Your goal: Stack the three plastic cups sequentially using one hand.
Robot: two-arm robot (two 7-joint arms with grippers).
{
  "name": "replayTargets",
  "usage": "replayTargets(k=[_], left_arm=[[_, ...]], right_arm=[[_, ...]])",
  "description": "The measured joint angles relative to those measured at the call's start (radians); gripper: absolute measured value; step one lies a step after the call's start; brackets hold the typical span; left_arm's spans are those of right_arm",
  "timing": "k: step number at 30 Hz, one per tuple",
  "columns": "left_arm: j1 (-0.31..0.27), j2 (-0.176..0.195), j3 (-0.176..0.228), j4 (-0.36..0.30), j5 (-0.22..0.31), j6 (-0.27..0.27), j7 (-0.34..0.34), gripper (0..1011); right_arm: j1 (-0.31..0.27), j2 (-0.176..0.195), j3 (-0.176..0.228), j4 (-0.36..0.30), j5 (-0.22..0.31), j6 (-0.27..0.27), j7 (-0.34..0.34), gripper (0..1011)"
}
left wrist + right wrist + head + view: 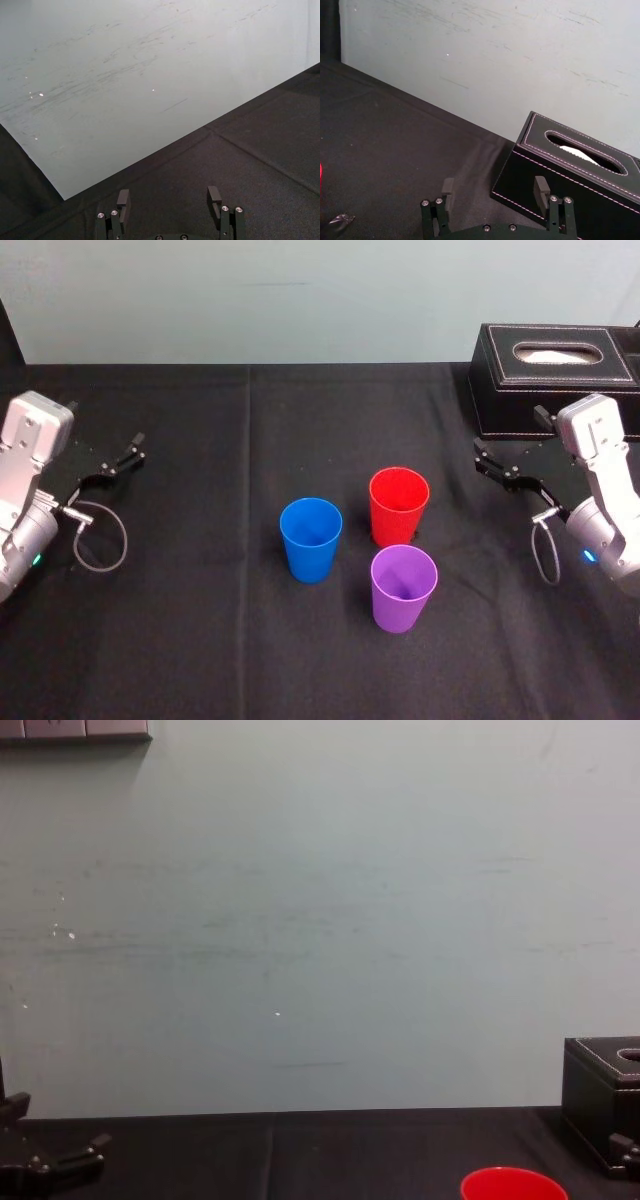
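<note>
Both pincers are spread and empty. The left pincer (120, 462) is parked well out at the desk's (200, 660) left side. The right pincer (492, 466) sits just in front of the black box (550, 375).

The three cups stand upright between the two pincers, none nested:
- red cup (398, 505): nearest the right pincer
- purple cup (403, 588): just beside the red cup, toward the robot
- blue cup (310, 539): beyond both, toward the left pincer

Judgement: first pick not yet begun, and the right pincer is better placed. Grip the red cup's wall below the rim. Approach from the side away from the purple cup, since the gap between them looks tight. Lift straight, hold it plumb, and lower it centred.
</note>
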Motion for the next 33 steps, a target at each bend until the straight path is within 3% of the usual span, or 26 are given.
replayTargets(k=[8, 14, 24, 27, 33], left_arm=[[0.000, 0.000, 0.000, 0.000, 0.000, 0.000, 0.000, 1005], [0.000, 0.000, 0.000, 0.000, 0.000, 0.000, 0.000, 1005], [0.000, 0.000, 0.000, 0.000, 0.000, 0.000, 0.000, 1004], [0.000, 0.000, 0.000, 0.000, 0.000, 0.000, 0.000, 1005], [0.000, 0.000, 0.000, 0.000, 0.000, 0.000, 0.000, 1005]], right_arm=[[-0.002, 0.001, 0.002, -0.002, 0.000, -0.001, 0.001, 1002], [-0.054, 0.036, 0.038, -0.055, 0.038, -0.033, 0.057, 1002], [-0.149, 0.124, 0.099, -0.099, 0.151, -0.059, 0.229, 1002], [-0.189, 0.164, 0.117, -0.108, 0.194, -0.079, 0.312, 1002], [-0.231, 0.208, 0.126, -0.118, 0.231, -0.114, 0.429, 1002]])
